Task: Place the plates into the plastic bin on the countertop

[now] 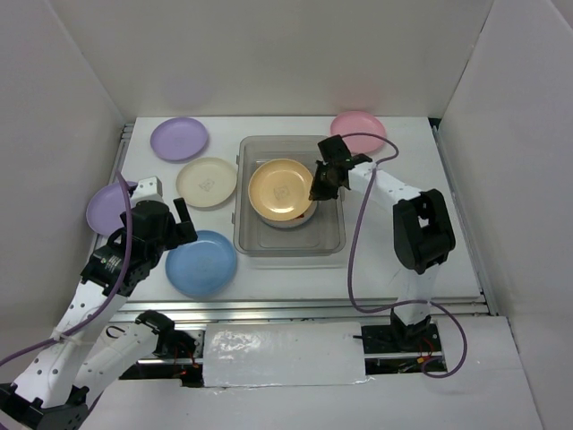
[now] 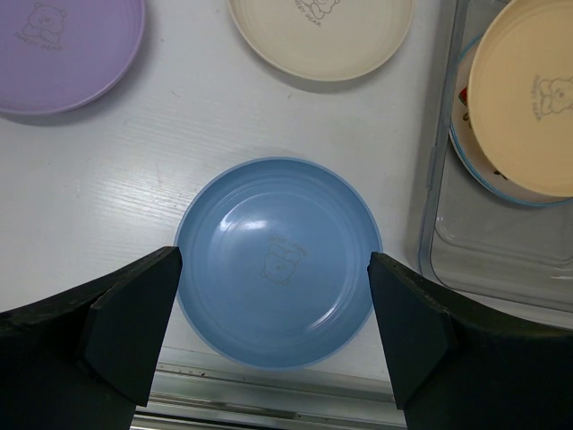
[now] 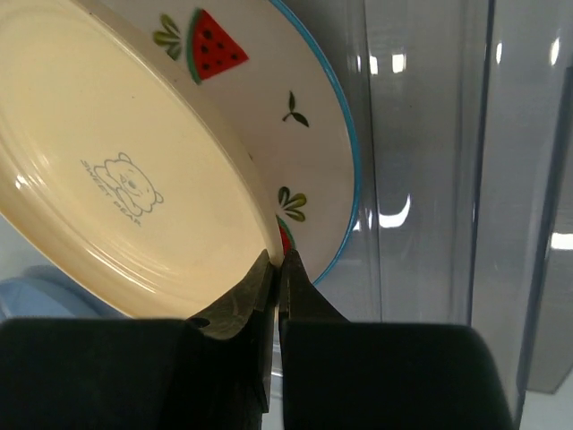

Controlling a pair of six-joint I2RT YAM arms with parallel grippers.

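Observation:
The clear plastic bin (image 1: pixel 333 235) stands mid-table. My right gripper (image 1: pixel 320 184) is shut on the rim of the orange-yellow plate (image 1: pixel 281 188) and holds it tilted inside the bin, over the white printed plate (image 3: pixel 315 134). In the right wrist view the gripper (image 3: pixel 280 262) pinches the orange-yellow plate (image 3: pixel 125 179). My left gripper (image 1: pixel 183 227) is open above the blue plate (image 1: pixel 202 262), and in the left wrist view the gripper (image 2: pixel 273 331) straddles the blue plate (image 2: pixel 277 260) without touching it. Left of the bin lie the cream plate (image 1: pixel 207 182) and two lilac plates (image 1: pixel 179 139) (image 1: pixel 107 208). The pink plate (image 1: pixel 358 131) lies behind the right arm.
White walls enclose the countertop (image 1: pixel 403 260) on three sides. A metal rail (image 1: pixel 295 309) runs along its front edge, close to the blue plate. The right arm's purple cable (image 1: pixel 354 260) hangs over the table to the right of the bin.

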